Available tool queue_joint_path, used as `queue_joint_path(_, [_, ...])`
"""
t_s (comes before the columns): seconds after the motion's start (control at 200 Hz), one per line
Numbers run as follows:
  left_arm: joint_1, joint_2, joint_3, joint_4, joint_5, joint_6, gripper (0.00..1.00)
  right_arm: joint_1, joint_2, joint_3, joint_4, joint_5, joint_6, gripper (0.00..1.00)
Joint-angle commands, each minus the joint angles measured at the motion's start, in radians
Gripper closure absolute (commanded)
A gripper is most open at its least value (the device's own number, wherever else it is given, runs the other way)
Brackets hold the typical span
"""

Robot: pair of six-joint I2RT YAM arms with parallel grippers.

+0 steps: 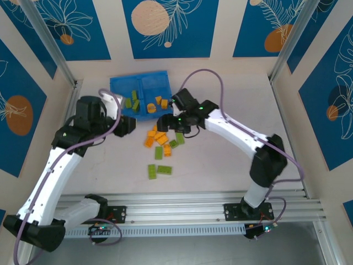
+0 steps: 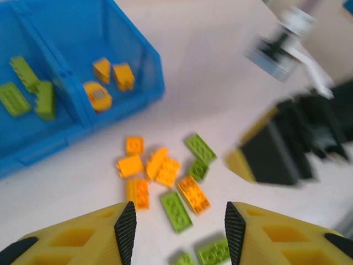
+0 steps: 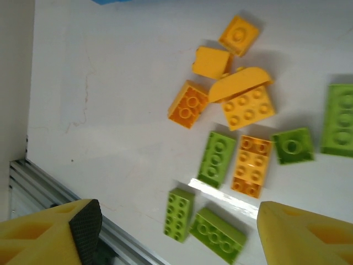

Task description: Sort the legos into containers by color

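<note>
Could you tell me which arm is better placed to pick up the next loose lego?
Probably the right. The right gripper, open, hangs beside the loose legos, which lie between its fingers in its wrist view. The left gripper sits farther off, by the tray.

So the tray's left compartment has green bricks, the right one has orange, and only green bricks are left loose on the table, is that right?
Not quite. There are loose orange bricks on the table too, among the loose green bricks; the right wrist view shows it. The tray part holds: green left, orange right.
</note>
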Motion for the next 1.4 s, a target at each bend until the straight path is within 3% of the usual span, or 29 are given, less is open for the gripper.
queue_joint_path(0.0, [-0.064,-0.064,-0.045,-0.127,-0.008,0.07,0.48,0.025,0.125,0.101,-0.026,-0.064,0.158,0.24])
queue_joint_path(0.295, [-0.122,-0.091,-0.092,-0.137,-0.032,0.074,0.33,0.075,0.416,0.332,-0.099,-0.024,0.278,0.26])
queue_joint_path(0.475, [-0.123,-0.06,-0.091,-0.137,-0.07,0.083,0.2,0.072,0.493,0.378,-0.089,-0.042,0.308,0.33])
queue_joint_path(0.82, [-0.125,-0.048,-0.119,-0.1,-0.116,0.072,0.01,0.067,0.607,0.463,-0.112,-0.053,0.34,0.35])
queue_joint_path(1.005, [-0.124,-0.054,-0.139,-0.094,-0.137,0.072,0.0,0.068,0.638,0.46,-0.109,-0.047,0.349,0.36])
queue_joint_path(1.115, [-0.124,-0.051,-0.144,-0.087,-0.14,0.066,0.0,0.065,0.662,0.476,-0.11,-0.044,0.353,0.42])
queue_joint_path(1.395, [-0.125,-0.056,-0.151,-0.082,-0.154,0.059,0.0,0.08,0.671,0.499,-0.19,-0.003,0.342,0.39])
